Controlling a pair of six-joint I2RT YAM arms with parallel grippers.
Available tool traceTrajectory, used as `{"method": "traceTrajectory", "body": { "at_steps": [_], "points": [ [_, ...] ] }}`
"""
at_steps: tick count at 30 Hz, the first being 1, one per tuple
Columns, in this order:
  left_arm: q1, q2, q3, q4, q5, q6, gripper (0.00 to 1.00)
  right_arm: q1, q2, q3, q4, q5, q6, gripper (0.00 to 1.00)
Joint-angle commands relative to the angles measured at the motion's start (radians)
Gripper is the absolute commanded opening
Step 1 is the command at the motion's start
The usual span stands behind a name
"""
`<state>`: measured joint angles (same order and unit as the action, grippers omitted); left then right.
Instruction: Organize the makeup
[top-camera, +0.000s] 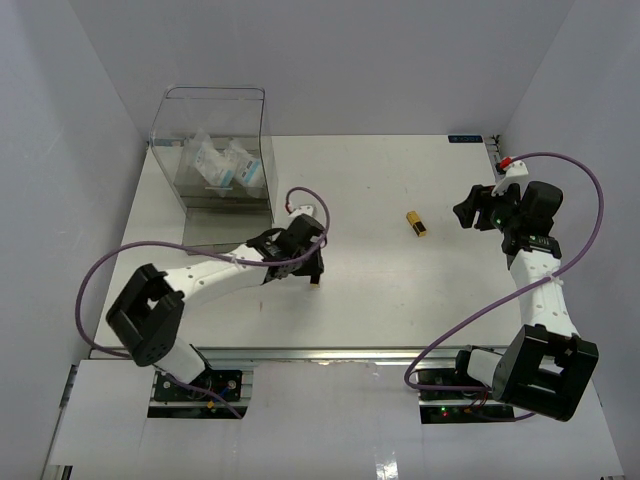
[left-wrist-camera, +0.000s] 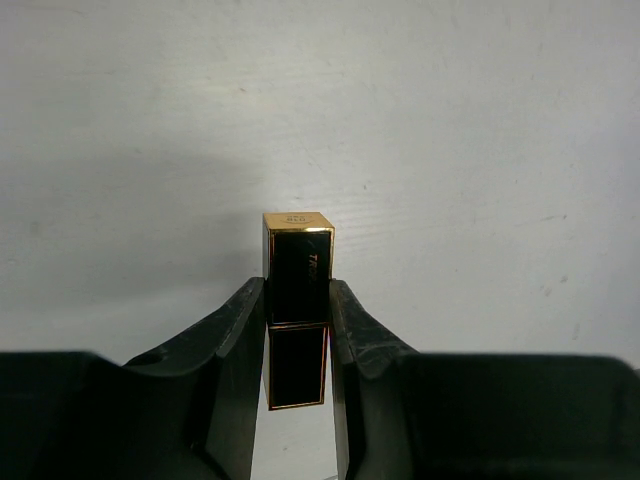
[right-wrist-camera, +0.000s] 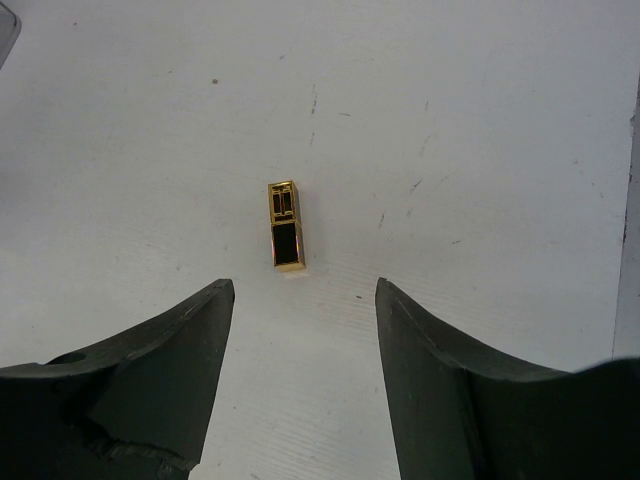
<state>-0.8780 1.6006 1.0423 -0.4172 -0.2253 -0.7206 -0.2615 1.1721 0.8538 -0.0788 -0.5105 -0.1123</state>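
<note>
My left gripper (left-wrist-camera: 297, 300) is narrow and clamped on a black lipstick with gold trim (left-wrist-camera: 298, 250). The fingers (left-wrist-camera: 240, 330) press its two flat sides, and the gold-capped end stands out past the tips. Its far end hangs clear of the table (top-camera: 380, 300).

The case is glossy and my pads straddle the thin gold seam between cap and body. I judge the main risk to be the tube swivelling or sliding out if I swing fast, or the cap parting from the body.

My right gripper (right-wrist-camera: 305, 288) stands wide and holds nothing. A second lipstick, mostly gold (right-wrist-camera: 284, 225), lies flat on the table ahead of the tips, not yet between them. A low approach could push it along the surface instead of straddling it.

The clear plastic box (top-camera: 214, 92) sits at the far left corner, near my left gripper, with clear packets with white-and-blue labels (top-camera: 225, 168) standing inside. Its near corner is close to my left wrist, so a careless lift could knock the wall.

Between the two arms the table gives open room. The table's right edge and the side wall lie near my right arm, and its purple cable (top-camera: 590, 200) loops wide there.
</note>
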Motion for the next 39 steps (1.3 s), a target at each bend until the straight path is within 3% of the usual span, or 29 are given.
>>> {"method": "traceTrajectory", "body": {
  "at_steps": [1, 8, 16, 31, 34, 39],
  "points": [
    [0.124, -0.169, -0.083, 0.086, 0.096, -0.027, 0.22, -0.002, -0.005, -0.004, 0.027, -0.022, -0.009, 0.65],
    [0.421, -0.376, -0.193, 0.13, 0.254, -0.116, 0.22, -0.001, -0.003, -0.005, 0.027, -0.033, -0.007, 0.64],
    [0.787, -0.43, -0.329, 0.271, 0.434, -0.347, 0.22, -0.001, -0.003, -0.005, 0.027, -0.037, -0.007, 0.64],
    [0.955, -0.239, -0.227, 0.295, 0.302, -0.476, 0.26, 0.001, 0.001, -0.005, 0.025, -0.045, -0.009, 0.64],
    [0.979, -0.181, -0.206, 0.314, 0.325, -0.476, 0.31, 0.001, 0.003, -0.005, 0.025, -0.045, -0.01, 0.64],
    [1.017, -0.111, -0.177, 0.356, 0.391, -0.446, 0.53, 0.002, 0.015, -0.003, 0.016, -0.06, -0.027, 0.64]
  ]
}}
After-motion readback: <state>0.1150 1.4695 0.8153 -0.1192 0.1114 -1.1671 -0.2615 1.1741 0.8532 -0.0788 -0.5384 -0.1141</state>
